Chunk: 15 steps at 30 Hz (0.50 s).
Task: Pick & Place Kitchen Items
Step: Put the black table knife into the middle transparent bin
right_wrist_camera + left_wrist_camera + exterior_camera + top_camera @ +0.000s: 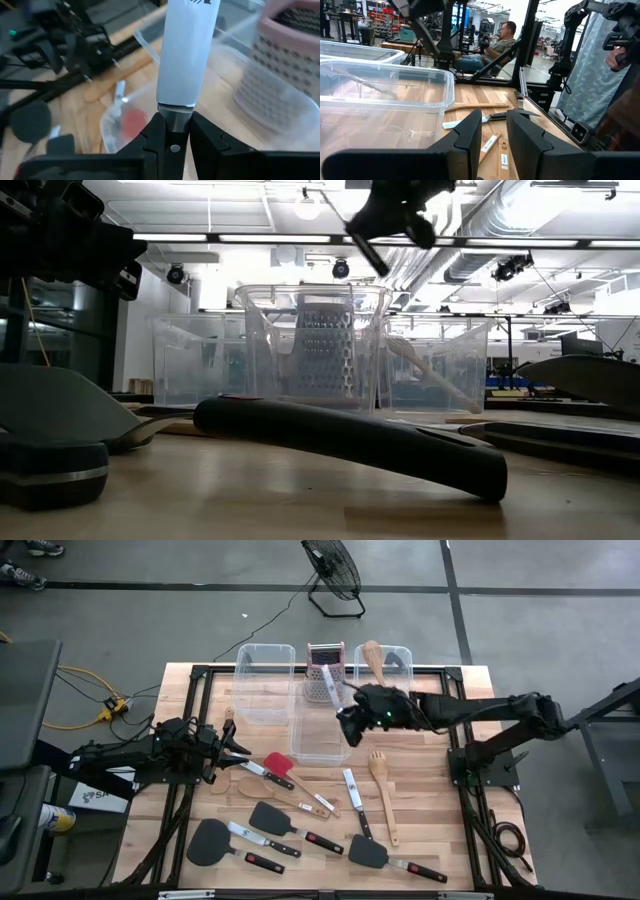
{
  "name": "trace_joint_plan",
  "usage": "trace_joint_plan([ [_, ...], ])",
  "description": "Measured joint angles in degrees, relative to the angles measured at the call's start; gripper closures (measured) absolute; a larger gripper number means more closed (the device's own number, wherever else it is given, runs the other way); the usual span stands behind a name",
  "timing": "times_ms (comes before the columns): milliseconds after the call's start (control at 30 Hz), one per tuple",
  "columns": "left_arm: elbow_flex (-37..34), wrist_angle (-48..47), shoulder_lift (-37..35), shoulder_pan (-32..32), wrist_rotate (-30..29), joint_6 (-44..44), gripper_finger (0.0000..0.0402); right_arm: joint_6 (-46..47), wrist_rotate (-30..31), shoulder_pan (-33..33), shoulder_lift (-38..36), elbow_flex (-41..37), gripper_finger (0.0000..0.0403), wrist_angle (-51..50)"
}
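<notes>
My right gripper point(350, 718) hangs over the middle clear bin point(322, 745), shut on a black-handled steel knife point(184, 55) whose blade point(332, 680) reaches toward the box grater point(325, 668). My left gripper point(492, 145) waits level near the table's left edge, open with nothing between its fingers. On the near half of the table lie a red spatula point(278, 762), black spatulas point(270, 815), other knives point(350, 788), and a wooden fork point(380, 775). A wooden spoon point(372, 655) lies in the far right bin point(398, 662). My right gripper pinches the knife's black handle point(173, 131) between its two fingers, right behind the blade. The fingers point(156, 135) lie across the knife, and the blade sticks up from between them. The knife is lifted clear above the middle bin, slanting toward the table's far edge.
Three clear bins stand along the far edge, with the left one point(265, 680) beside the grater. A black frame point(200, 675) borders the table. A floor fan point(332, 575) stands beyond it. A seated person point(495, 45) shows in the room behind.
</notes>
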Motion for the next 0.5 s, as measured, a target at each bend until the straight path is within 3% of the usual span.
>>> trace_joint_plan([
  [267,0.0,0.01,0.0,0.0,0.0,0.0,0.0312,-6.8,-17.34,-8.14,5.03,0.1,0.0345,9.33],
  [500,0.0,-0.01,-0.01,0.01,0.0,0.0,0.0312,-8.71,-24.61,-10.94,9.24,0.1,0.0345,10.2],
])
